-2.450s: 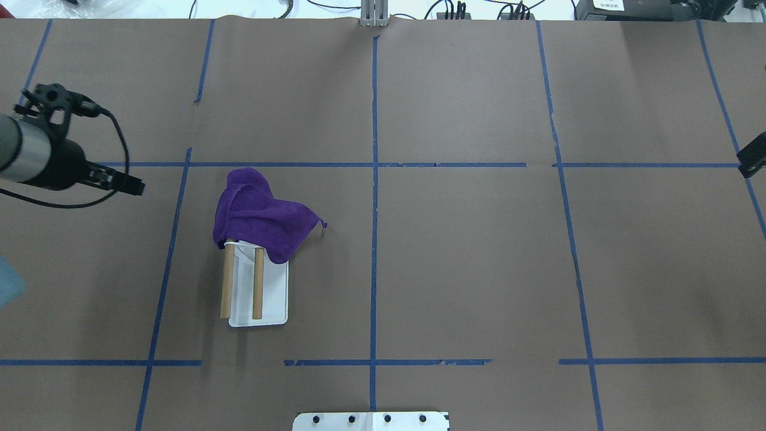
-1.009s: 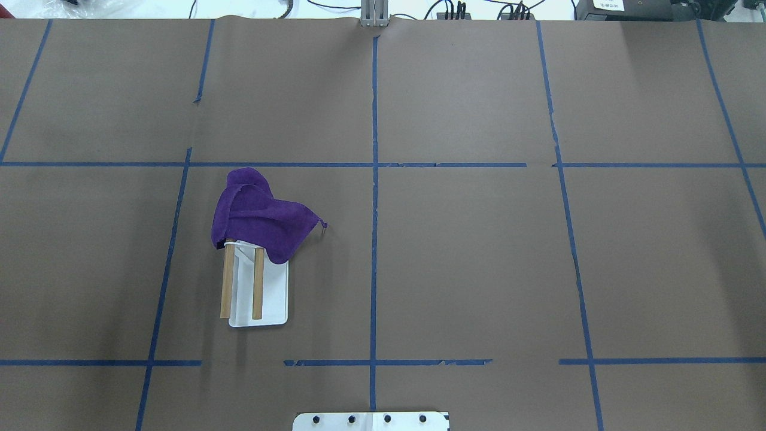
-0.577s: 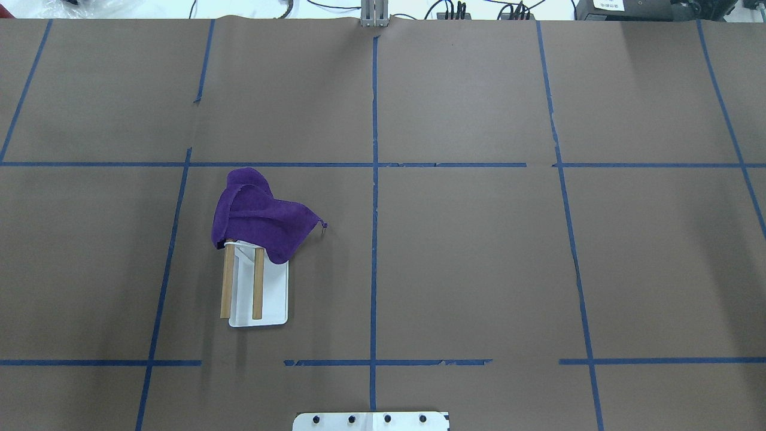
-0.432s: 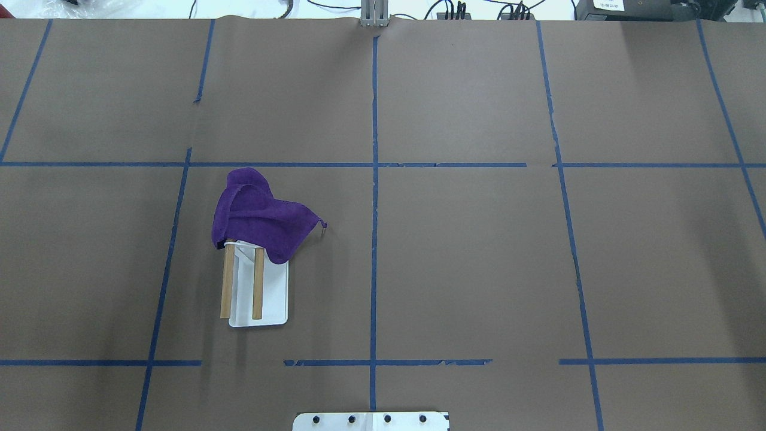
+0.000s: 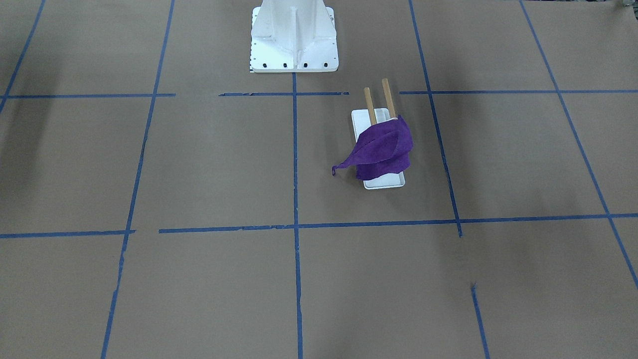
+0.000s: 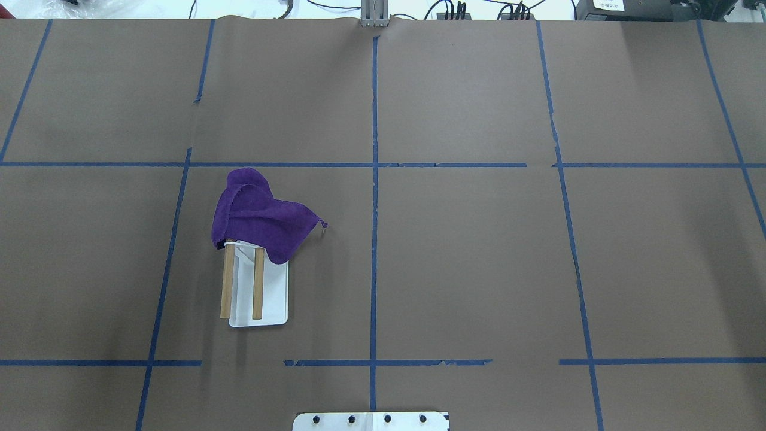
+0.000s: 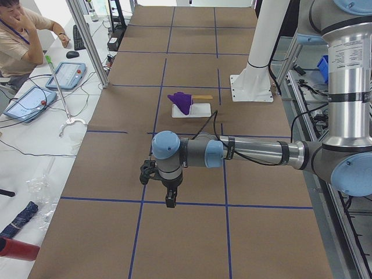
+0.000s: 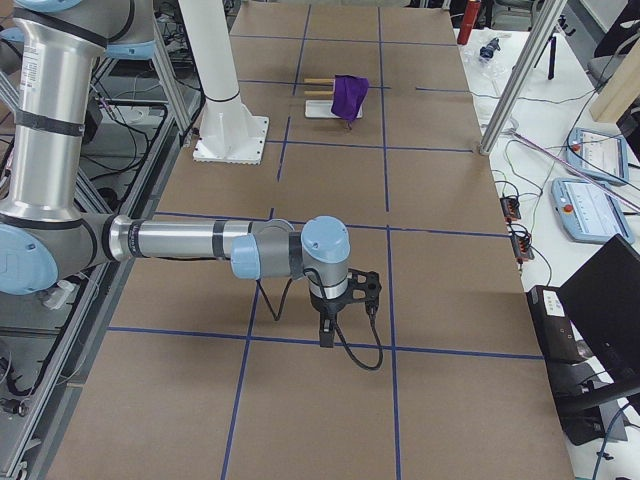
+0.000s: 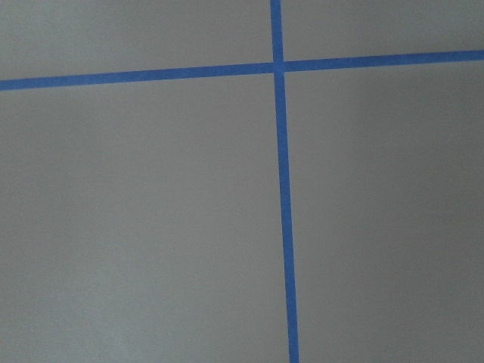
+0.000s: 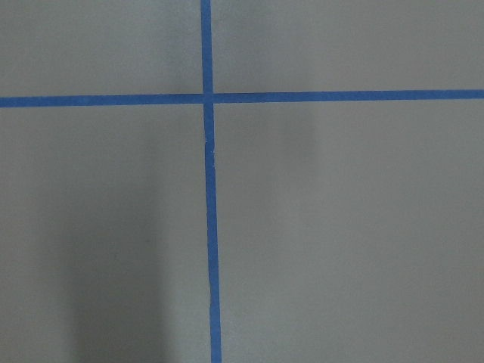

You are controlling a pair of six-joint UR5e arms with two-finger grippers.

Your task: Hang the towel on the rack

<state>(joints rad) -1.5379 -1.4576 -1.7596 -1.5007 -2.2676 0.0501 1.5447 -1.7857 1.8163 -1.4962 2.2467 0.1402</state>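
I see purple towel (image 6: 257, 216) bunched over one end of rack (image 6: 272, 296) rods. Left pincer (image 7: 169, 201), right pincer (image 8: 325, 338) well apart from it, both empty, whether open or closed I cannot tell.

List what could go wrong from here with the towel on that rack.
1. The towel sits bunched over one end of the rack, its rods mostly bare; it could slide off that end.
2. Its loop corner juts sideways past the rack, so the uneven weight might drag it down.
3. The left gripper and right gripper hang far away, so no quick correction seems likely.
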